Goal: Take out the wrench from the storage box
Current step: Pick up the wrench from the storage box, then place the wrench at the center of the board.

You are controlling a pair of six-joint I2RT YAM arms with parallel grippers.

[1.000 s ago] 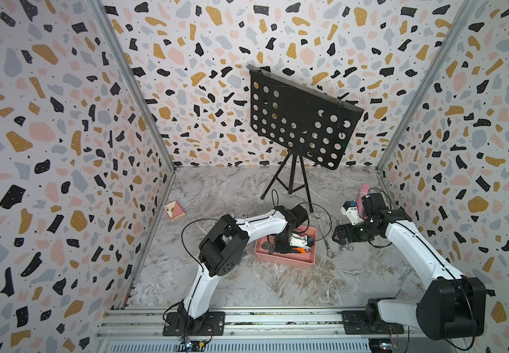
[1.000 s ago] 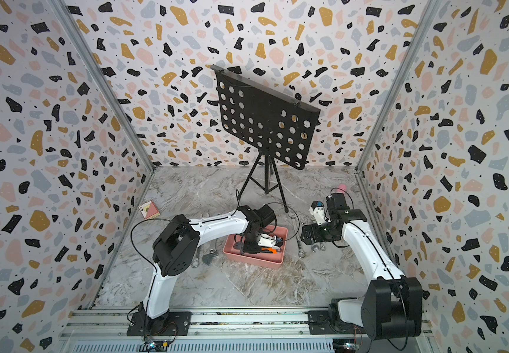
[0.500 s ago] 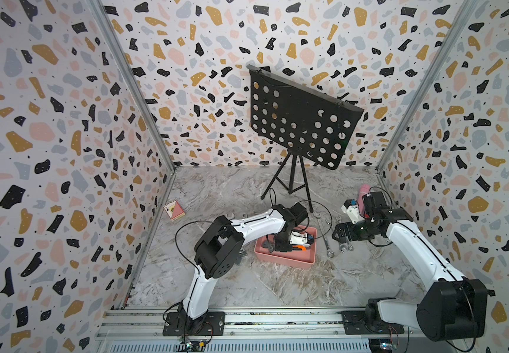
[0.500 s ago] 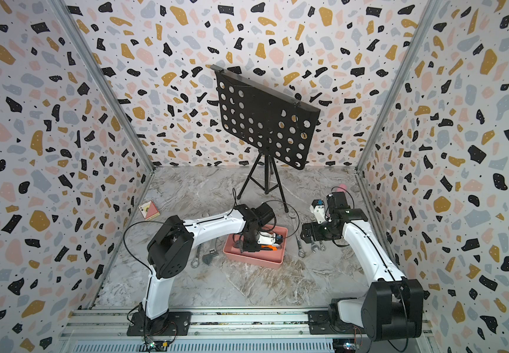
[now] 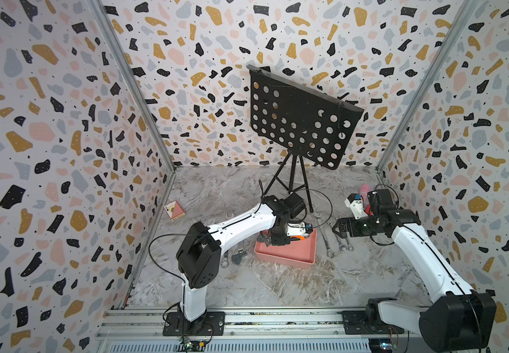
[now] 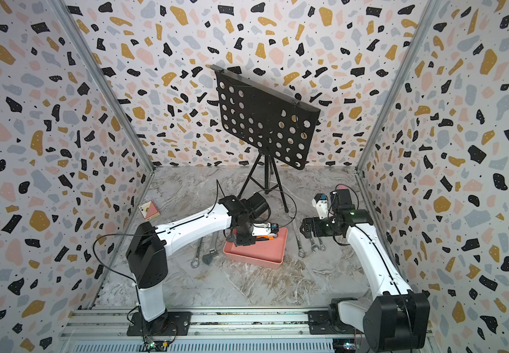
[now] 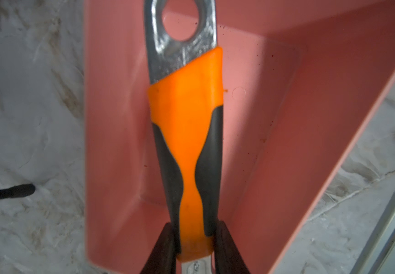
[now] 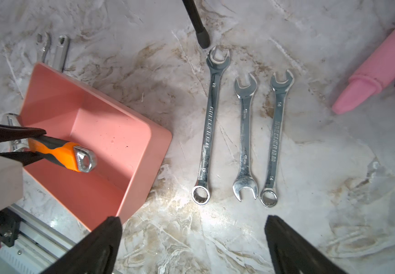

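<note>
Gripping orange-handled wrench (image 7: 187, 142) near handle's inner end, left end effector (image 7: 194, 237) clenched on it — wrench tilted, grasped end high, ring end also high, over storage box (image 7: 286, 118), contact with box floor unclear. Judged: extraction begun, not finished; carry past rim and set-down on counter (image 8: 334, 189) remained. Box sat mid-counter. Right end effector (image 8: 192, 220) released, empty, above three wrenches (image 8: 243, 132) beside box.

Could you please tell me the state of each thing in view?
Storage box: upright, open-topped.
Wrench: tilted over the storage box, gripped at the handle.
Left gripper: shut on the wrench.
Right gripper: open, empty.
Row of three wrenches: lying flat, untouched.
</note>
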